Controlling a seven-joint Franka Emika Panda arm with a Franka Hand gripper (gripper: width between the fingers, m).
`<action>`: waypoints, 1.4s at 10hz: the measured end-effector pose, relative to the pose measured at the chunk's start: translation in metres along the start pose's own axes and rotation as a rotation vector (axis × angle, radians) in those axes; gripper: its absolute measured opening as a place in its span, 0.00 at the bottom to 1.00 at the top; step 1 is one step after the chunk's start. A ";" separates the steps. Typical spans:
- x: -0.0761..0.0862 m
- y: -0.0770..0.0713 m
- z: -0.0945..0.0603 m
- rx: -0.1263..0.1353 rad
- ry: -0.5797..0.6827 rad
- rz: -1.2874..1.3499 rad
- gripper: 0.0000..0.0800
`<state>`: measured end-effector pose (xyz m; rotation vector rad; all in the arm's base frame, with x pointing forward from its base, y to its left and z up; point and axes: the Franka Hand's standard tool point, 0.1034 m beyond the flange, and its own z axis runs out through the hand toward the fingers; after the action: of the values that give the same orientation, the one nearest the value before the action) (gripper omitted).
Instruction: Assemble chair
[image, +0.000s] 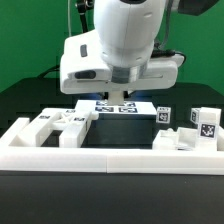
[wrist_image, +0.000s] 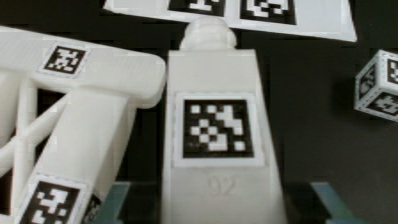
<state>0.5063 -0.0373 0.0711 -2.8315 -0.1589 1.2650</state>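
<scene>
Fig.: my gripper (wrist_image: 217, 208) closed on a tagged chair leg (wrist_image: 217, 110), peg end twd the marker board (wrist_image: 231, 10). Slatted side piece (wrist_image: 71, 110) just beside it. Blocks (image: 190, 125) lie loose, well apart. Assy barely begun, by my reading; nearly all joints left.

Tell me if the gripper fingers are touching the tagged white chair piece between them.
Touching. The gripper fingers have stopped partway closed, with the chair piece between them.

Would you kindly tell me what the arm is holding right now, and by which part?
A white chair leg, gripped between the fingers at its plain end, opposite the peg.
</scene>
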 end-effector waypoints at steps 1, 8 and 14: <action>0.002 0.001 -0.001 -0.002 0.011 0.000 0.36; 0.011 0.004 -0.070 -0.059 0.500 0.019 0.36; 0.025 -0.016 -0.103 -0.099 0.980 0.042 0.36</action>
<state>0.5983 -0.0178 0.1225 -3.1540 -0.1182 -0.2278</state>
